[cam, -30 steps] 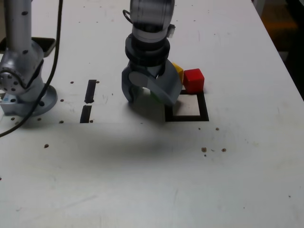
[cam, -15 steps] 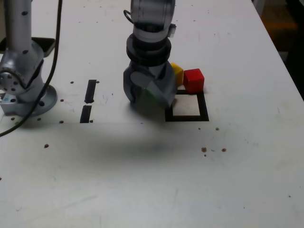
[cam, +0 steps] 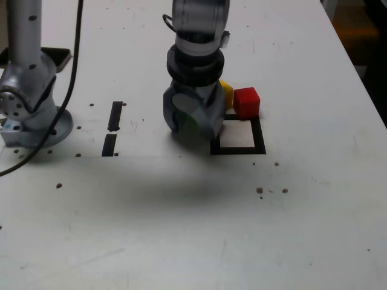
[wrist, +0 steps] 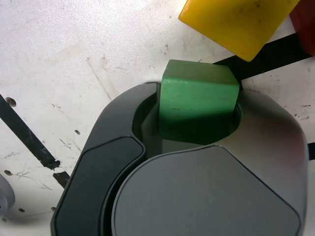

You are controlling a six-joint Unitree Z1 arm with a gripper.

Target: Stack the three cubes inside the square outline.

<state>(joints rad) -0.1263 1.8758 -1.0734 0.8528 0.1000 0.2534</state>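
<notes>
No legible text, label, brand, number or sign appears in either view. The table (cam: 181, 229) carries only plain black tape marks, without lettering. The faces of the green cube (wrist: 199, 101), yellow cube (wrist: 236, 22) and red cube (cam: 247, 101) are blank. The gripper (cam: 192, 124) housing shows no printed marking, and the square outline (cam: 261, 142) bears no characters.

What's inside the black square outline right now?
The square outline holds only its bare white centre; no cube is inside. The gripper, shut on the green cube, covers its far-left corner in the exterior view.
</notes>
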